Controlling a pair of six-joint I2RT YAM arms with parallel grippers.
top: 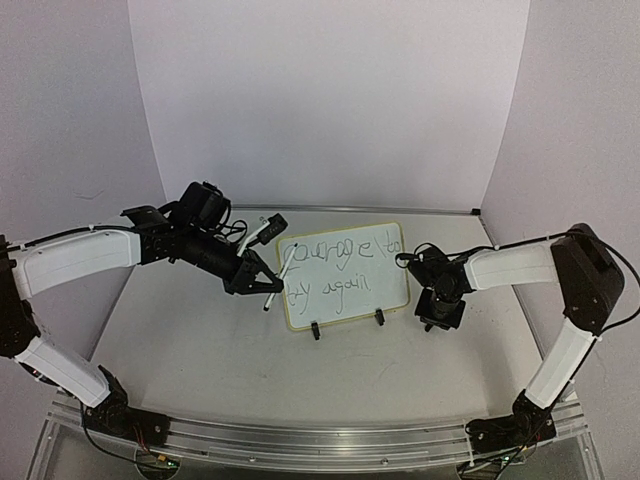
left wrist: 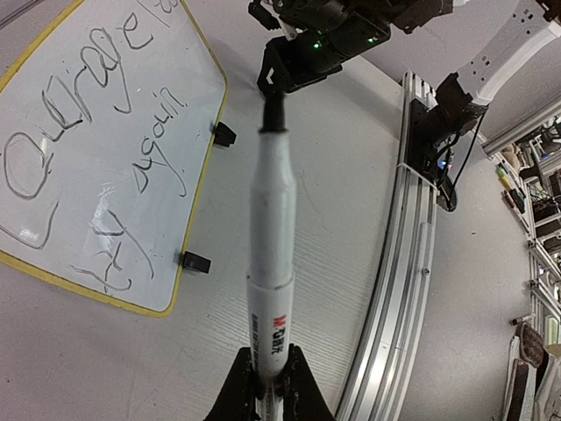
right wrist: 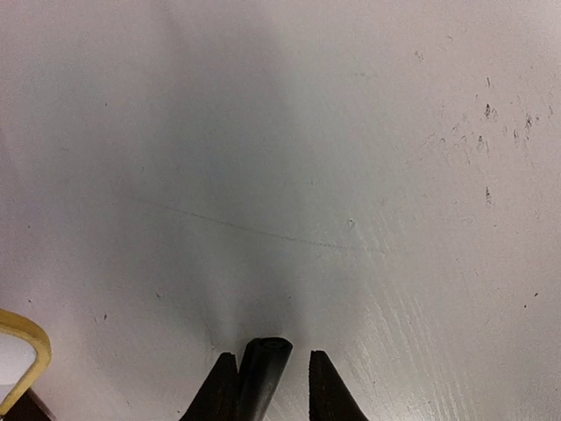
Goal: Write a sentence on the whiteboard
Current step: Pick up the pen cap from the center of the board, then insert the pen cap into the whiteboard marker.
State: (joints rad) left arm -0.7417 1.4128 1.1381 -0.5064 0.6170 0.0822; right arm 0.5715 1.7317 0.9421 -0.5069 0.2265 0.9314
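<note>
Whiteboard centred on counter, 2-line sentence on it looks done. Left pincer clamps marker just left of whiteboard. Right pincer, to whiteboard's right: dark stub between jaws, grip unclear. Remaining: probably capping.

Whiteboard: stood mid-table, on two feet.
Sentence: set on whiteboard, in two lines.
Marker: held across whiteboard's left edge.
Right gripper: placed just right of whiteboard.
</note>
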